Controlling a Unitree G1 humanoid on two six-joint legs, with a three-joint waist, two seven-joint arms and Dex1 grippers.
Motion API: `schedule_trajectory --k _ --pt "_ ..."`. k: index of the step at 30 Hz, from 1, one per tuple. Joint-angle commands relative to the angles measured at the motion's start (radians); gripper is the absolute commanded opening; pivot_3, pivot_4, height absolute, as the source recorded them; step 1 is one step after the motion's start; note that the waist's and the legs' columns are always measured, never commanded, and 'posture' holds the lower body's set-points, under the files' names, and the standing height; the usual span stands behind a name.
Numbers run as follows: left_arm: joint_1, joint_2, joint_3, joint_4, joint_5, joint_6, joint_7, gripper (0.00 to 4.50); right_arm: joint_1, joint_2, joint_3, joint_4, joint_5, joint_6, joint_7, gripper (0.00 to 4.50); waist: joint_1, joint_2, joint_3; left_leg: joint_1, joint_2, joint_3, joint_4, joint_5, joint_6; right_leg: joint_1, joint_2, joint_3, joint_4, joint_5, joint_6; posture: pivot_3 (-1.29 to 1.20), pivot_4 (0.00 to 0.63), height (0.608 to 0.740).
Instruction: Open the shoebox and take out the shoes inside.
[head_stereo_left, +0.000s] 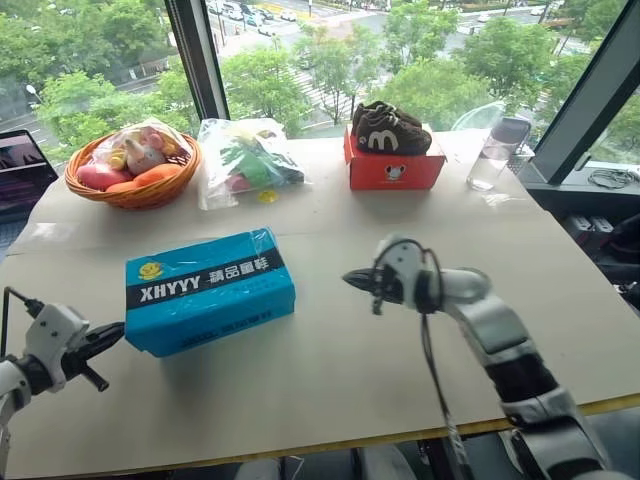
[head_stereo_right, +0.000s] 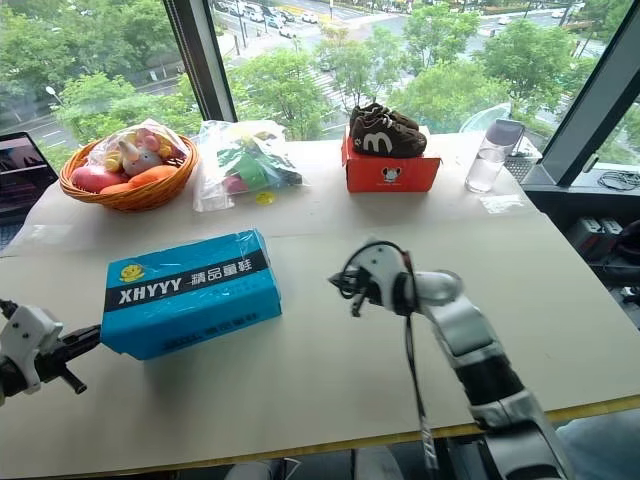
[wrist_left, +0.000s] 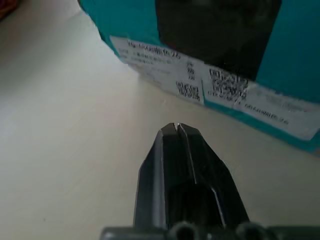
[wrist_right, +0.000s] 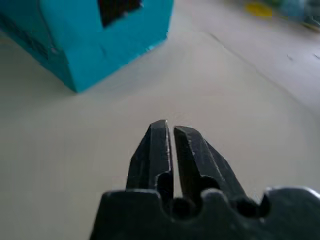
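Blue shoebox (head_stereo_left: 209, 291) lying lidded at near left of bench (head_stereo_left: 330, 380), flanked by clenched, empty left pincer (head_stereo_left: 118, 332) and right pincer (head_stereo_left: 349, 279); opening, shoe removal all pending.

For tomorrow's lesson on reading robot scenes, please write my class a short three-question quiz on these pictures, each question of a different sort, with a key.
1. True or false: the shoebox lid is already off.
2. What lies on top of the red box?
A. dark brown shoes
B. a basket
C. a bottle
3. Fill in: the left hand and the right hand each have their fingers ____.

Key
1. False: the blue box is closed on the table, a hand at each end, neither touching it.
2. A: the dark brown shoes.
3. Shut, as both wrist views show.
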Motion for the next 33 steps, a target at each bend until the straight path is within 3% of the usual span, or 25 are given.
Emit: schedule_trajectory --k 1,6,11,16,23,33 --pt "-0.003 0.004 -0.004 -0.071 0.004 0.031 0.013 0.00 -0.069 0.044 0.057 0.123 -0.071 -0.098 0.001 0.05 0.002 0.000 0.000 -0.001 0.000 0.000 0.000 0.000 0.000 -0.001 0.000 0.000 0.000 0.000 0.000 0.00 0.150 0.740" --pt "0.012 -0.002 -0.014 -0.114 0.023 0.066 0.035 0.00 -0.147 0.102 0.086 0.351 -0.156 -0.204 -0.049 0.05 0.008 0.000 0.000 -0.008 -0.001 0.000 0.000 0.000 0.000 -0.011 -0.001 0.001 0.001 0.006 -0.008 0.00 0.150 0.740" --pt "-0.005 -0.001 -0.033 -0.116 0.042 0.071 0.037 0.00 -0.165 0.153 0.083 0.409 -0.174 -0.237 -0.057 0.05 0.000 0.000 0.000 -0.007 0.000 0.000 -0.001 0.000 0.000 -0.011 0.001 0.001 0.002 0.006 -0.008 0.00 0.150 0.740" --pt "-0.124 -0.014 -0.124 -0.076 0.078 0.061 0.024 0.00 -0.135 0.130 0.103 0.309 -0.223 -0.212 -0.050 0.05 0.015 0.000 0.000 -0.006 -0.001 0.000 0.000 0.000 0.000 -0.011 0.000 0.001 0.008 0.003 -0.005 0.00 0.150 0.740" --pt "-0.345 -0.077 -0.285 0.034 0.143 0.014 -0.026 0.00 -0.086 0.119 0.037 0.140 -0.190 -0.095 -0.067 0.05 0.025 0.000 0.000 -0.006 -0.002 0.000 0.004 0.001 -0.001 -0.010 0.000 0.001 0.011 0.002 -0.002 0.00 0.150 0.740" --pt "-0.623 -0.262 -0.462 0.242 0.241 -0.094 -0.070 0.00 0.031 -0.020 -0.077 -0.012 -0.187 0.027 -0.088 0.05 0.033 0.000 0.000 -0.007 -0.003 0.000 0.006 0.002 -0.001 -0.009 0.000 0.001 0.013 0.002 -0.003 0.00 0.150 0.740"
